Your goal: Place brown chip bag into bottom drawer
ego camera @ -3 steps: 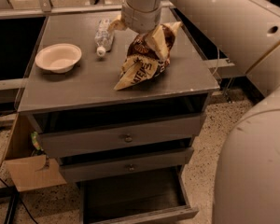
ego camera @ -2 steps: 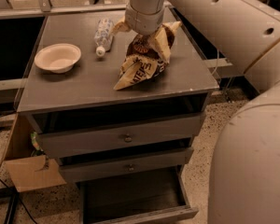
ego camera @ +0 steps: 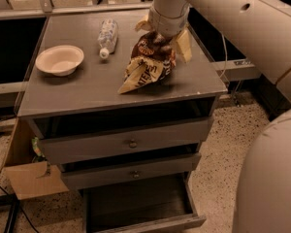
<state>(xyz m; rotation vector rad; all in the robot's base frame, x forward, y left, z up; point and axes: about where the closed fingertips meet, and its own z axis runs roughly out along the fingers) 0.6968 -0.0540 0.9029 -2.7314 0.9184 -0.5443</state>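
**Wrist slid right, now straddling the bag top**

Since a second ago my wrist has shifted toward 3 o'clock and my fingers [ego camera: 185, 45] have stayed wide open. The bag's low tip has barely moved. My gripper [ego camera: 164, 35] sits over the far right part of the table top [ego camera: 87, 89], straight down onto the upper end of the brown chip bag [ego camera: 148, 69]. One finger shows at the bag's 10 o'clock, the other at its 2 o'clock, with crumpled foil bunched between them. They are spread fully open, so it isn't gripped.

The bag stands tilted: top end up between my open fingers, pale pointed corner down at 7 o'clock, resting on the table.

A clear plastic bottle [ego camera: 106, 37] lies at the bag's 10 o'clock, apart from it. A bowl [ego camera: 59, 59] sits at 9 o'clock, well apart.

Below the table top, the bottom drawer [ego camera: 150, 224] is pulled out at the frame's 6 o'clock, its dark inside showing. The two knobbed drawers [ego camera: 131, 143] above it are out less far. A cardboard box [ego camera: 34, 178] sits at 8 o'clock.
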